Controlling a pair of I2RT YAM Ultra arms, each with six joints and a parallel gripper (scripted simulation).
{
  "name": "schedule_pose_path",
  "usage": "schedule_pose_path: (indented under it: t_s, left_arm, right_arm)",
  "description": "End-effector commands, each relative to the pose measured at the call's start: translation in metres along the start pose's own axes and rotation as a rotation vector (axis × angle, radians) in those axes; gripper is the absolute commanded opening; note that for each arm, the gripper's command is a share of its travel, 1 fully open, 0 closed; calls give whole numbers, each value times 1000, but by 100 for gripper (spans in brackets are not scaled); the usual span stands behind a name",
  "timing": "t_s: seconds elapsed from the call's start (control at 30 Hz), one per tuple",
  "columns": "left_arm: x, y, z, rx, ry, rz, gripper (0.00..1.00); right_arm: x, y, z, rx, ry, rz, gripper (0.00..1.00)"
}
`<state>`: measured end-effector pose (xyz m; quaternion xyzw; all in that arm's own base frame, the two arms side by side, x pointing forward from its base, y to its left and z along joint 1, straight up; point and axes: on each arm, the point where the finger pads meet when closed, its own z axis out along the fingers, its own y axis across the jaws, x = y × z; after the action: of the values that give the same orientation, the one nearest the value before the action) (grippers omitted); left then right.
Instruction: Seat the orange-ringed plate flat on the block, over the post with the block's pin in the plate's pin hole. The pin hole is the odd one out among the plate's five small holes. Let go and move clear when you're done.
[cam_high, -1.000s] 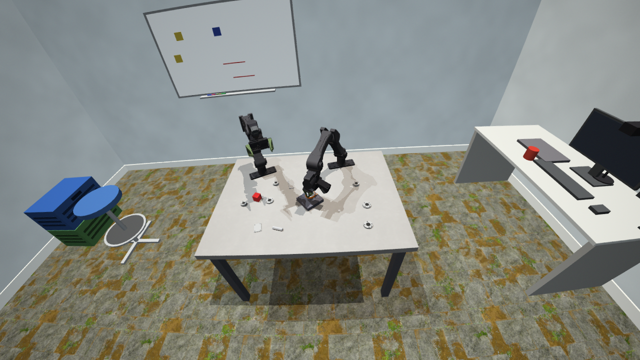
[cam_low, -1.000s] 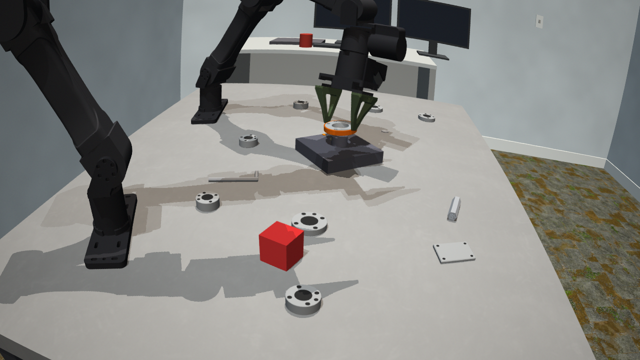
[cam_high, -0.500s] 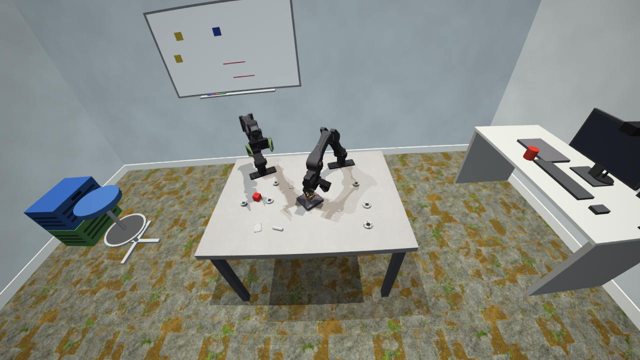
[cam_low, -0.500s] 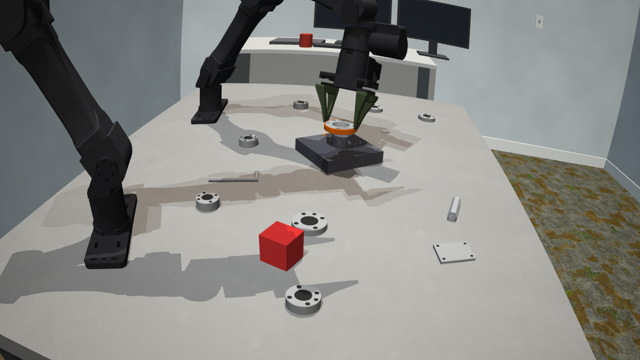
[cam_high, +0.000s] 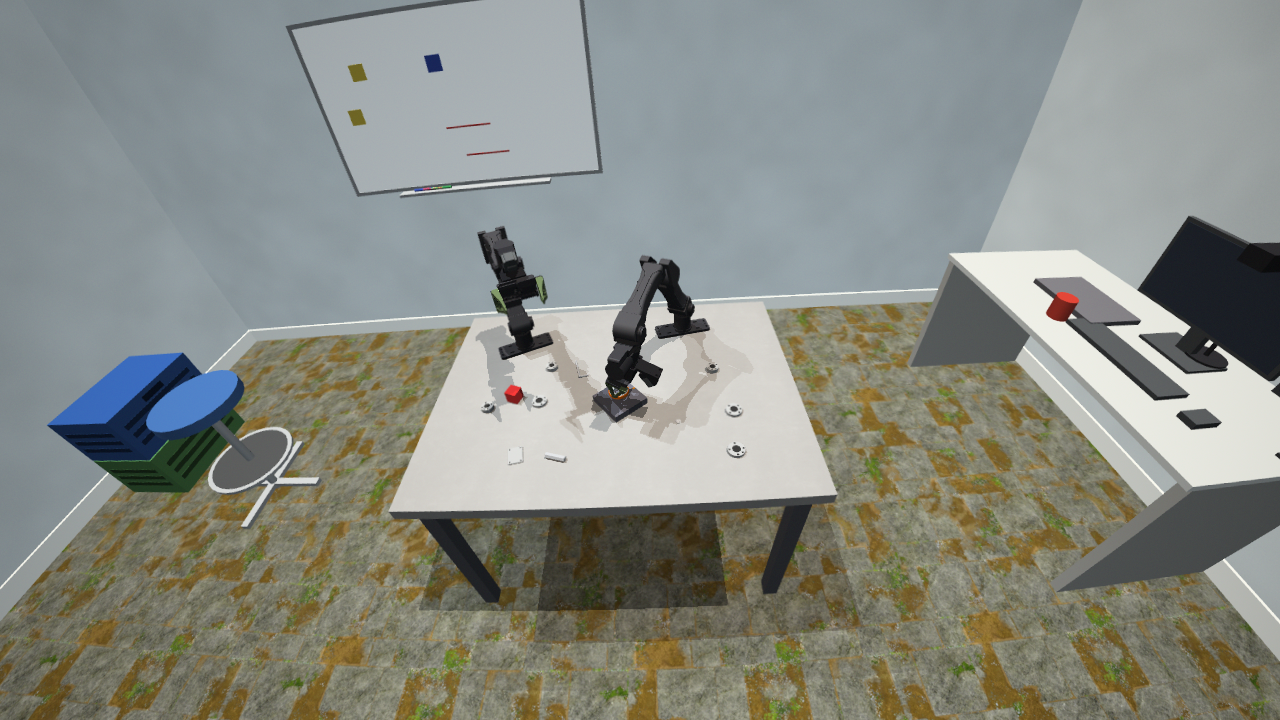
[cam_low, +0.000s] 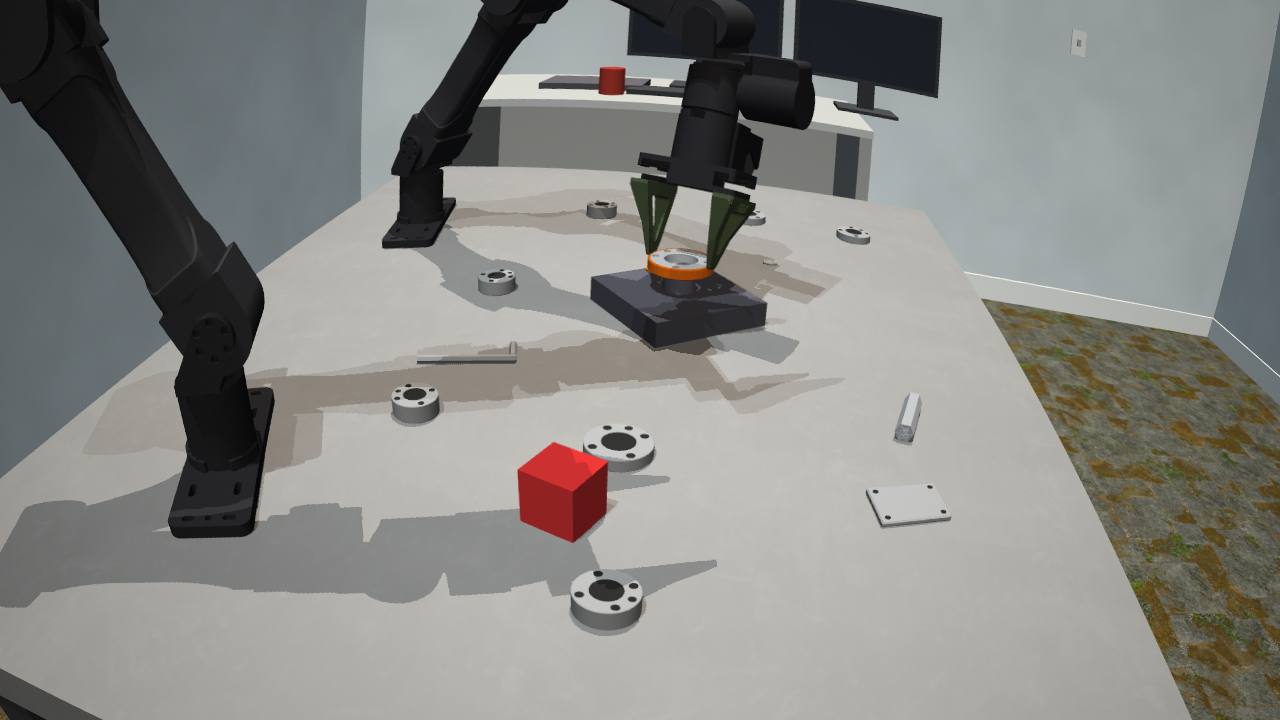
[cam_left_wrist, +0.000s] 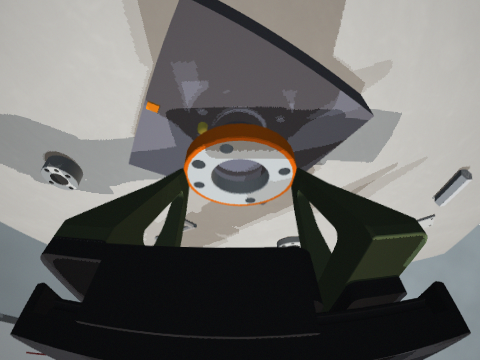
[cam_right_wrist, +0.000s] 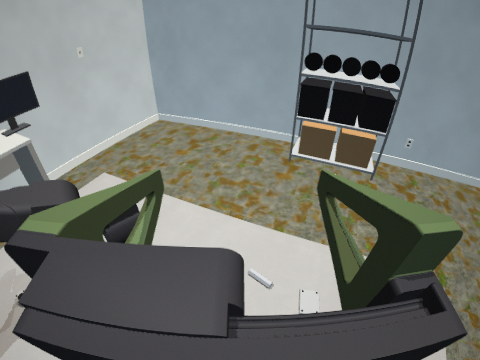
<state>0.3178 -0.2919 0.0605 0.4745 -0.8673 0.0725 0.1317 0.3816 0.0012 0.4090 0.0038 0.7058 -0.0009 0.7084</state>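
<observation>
Orange-ringed pale plate (cam_high: 621, 396) (cam_low: 680, 269) (cam_left_wrist: 240, 196), gripped by the left end effector (cam_high: 620, 390) (cam_low: 680, 258) (cam_left_wrist: 240, 177), hovers above the dark square block (cam_high: 619, 404) (cam_low: 677, 308) (cam_left_wrist: 260, 65), presumably for pin alignment; right end effector (cam_right_wrist: 241, 175) gapes empty.

We see an orange rim around the pale-topped plate (cam_high: 620, 397) (cam_low: 665, 260) (cam_left_wrist: 202, 175) near mid-frame, above a dark grey block (cam_high: 608, 403) (cam_low: 626, 308) (cam_left_wrist: 240, 75). Our cube (cam_high: 512, 394) (cam_low: 562, 492) is solid red, and the carpet (cam_high: 358, 644) (cam_low: 1190, 537) (cam_right_wrist: 210, 175) is mottled grey, green and ochre.
</observation>
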Motion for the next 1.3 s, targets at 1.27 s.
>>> schedule_pose_path:
  t_s: [1.27]
  left_arm:
    - [4,-2,1,30,4,10,0]
  right_arm:
    - [-15,0,-7,-2,-32,-7,100]
